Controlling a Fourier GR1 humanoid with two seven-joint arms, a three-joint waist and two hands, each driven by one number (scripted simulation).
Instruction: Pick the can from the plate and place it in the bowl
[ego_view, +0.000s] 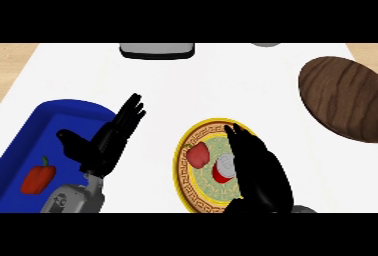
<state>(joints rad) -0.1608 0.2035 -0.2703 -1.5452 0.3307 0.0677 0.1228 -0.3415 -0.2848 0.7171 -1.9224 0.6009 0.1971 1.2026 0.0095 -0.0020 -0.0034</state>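
The right hand (255, 167), fingers straight, hovers beside the red-and-white can (223, 168) standing on the gold-rimmed plate (193, 137); the left hand (109, 139) rests open over the blue tray (44, 122). A dark wooden bowl (343, 97) sits well apart on the bench (221, 85).

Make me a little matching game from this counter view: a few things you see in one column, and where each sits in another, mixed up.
Things:
1. can
2. red pepper
3. wooden bowl
4. left hand

Places:
A. in the blue tray
B. at the counter's right edge
C. on the patterned plate, beside the right hand
D. open, above the blue tray's right rim

Pairs: 1-C, 2-A, 3-B, 4-D
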